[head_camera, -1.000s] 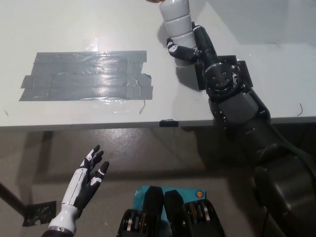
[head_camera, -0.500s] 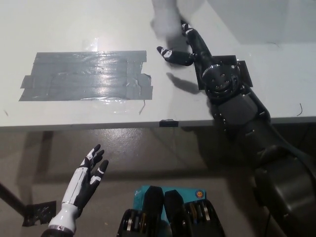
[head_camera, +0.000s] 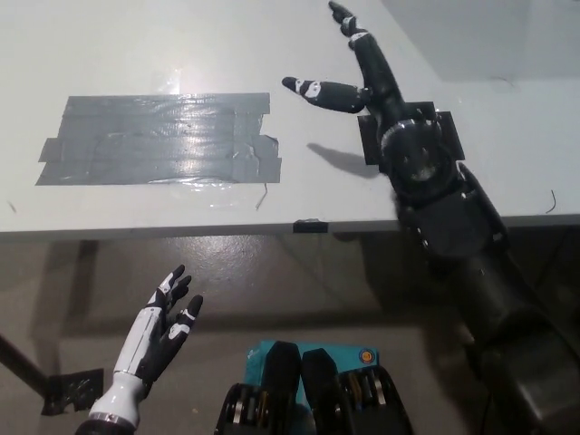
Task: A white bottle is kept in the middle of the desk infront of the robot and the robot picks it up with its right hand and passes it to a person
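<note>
Two hands show in the head view, and neither holds anything. The right hand (head_camera: 358, 77) reaches out over the far part of the table (head_camera: 136, 45), its fingers (head_camera: 313, 88) spread wide apart, one pointing toward the far edge and another toward the picture's left. It casts a dark shadow on the tabletop just below it. The white bottle is nowhere in the picture, so its place cannot be told.

The table is a pale grey-white slab that fills the upper half of the view. A patch of grey tape (head_camera: 159, 138), built from several overlapping strips, lies on its left part, shiny where the light strikes it. A small black clip (head_camera: 309, 224) sits at the middle of the near edge, and a thin dark wire (head_camera: 550, 201) lies near the right edge.

Below the table edge is a brownish floor (head_camera: 272, 290). The left hand (head_camera: 163, 324) rests low at the lower left over that floor, fingers apart and empty. A dark scrap of tape (head_camera: 71, 390) lies on the floor beside it.
</note>
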You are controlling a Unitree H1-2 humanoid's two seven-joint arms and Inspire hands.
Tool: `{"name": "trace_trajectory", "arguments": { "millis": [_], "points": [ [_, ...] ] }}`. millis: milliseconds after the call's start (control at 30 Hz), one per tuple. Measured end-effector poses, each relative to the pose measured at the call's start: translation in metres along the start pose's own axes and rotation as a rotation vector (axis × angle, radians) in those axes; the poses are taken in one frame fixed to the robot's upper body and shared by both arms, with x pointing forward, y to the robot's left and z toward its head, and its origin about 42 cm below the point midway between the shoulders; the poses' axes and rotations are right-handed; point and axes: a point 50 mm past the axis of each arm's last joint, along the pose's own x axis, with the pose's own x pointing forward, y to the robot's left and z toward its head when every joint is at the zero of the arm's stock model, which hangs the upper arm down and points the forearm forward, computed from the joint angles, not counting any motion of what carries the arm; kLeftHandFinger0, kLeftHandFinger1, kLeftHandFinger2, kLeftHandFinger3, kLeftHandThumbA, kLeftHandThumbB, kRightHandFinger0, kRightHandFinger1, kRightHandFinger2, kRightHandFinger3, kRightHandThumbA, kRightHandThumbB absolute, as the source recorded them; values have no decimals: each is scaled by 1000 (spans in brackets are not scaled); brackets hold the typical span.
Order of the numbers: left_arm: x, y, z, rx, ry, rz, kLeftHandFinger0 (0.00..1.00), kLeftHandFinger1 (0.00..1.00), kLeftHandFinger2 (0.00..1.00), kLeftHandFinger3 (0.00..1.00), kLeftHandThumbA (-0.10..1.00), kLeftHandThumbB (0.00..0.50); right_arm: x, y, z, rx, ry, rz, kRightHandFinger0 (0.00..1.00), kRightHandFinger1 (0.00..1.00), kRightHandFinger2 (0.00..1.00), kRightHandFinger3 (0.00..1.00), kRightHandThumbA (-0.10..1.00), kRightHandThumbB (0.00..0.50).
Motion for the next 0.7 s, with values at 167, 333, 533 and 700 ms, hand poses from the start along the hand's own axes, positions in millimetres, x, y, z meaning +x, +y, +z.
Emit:
{"name": "trace_trajectory", "arguments": {
  "millis": [167, 333, 533, 700],
  "points": [
    [0, 0, -3, -1, 12, -1, 843, 1000, 1000, 1000, 818, 0, -31, -2, -11, 21, -35, -26, 1000, 1000, 1000, 1000, 909, 422],
    [-1, -1, -5, -1, 22, -2, 832, 1000, 1000, 1000, 815, 0, -71, -3, -28, 42, -40, -46, 1000, 1000, 1000, 1000, 898, 420],
    [-1, -1, -6, -2, 28, -2, 833, 1000, 1000, 1000, 806, 11, -139, -4, -54, 72, -22, -81, 1000, 1000, 1000, 1000, 808, 386],
    [-1, -1, -6, -2, 29, -2, 836, 1000, 1000, 1000, 812, 8, -191, -9, -63, 84, -15, -111, 1000, 1000, 1000, 1000, 811, 372]
  ]
}}
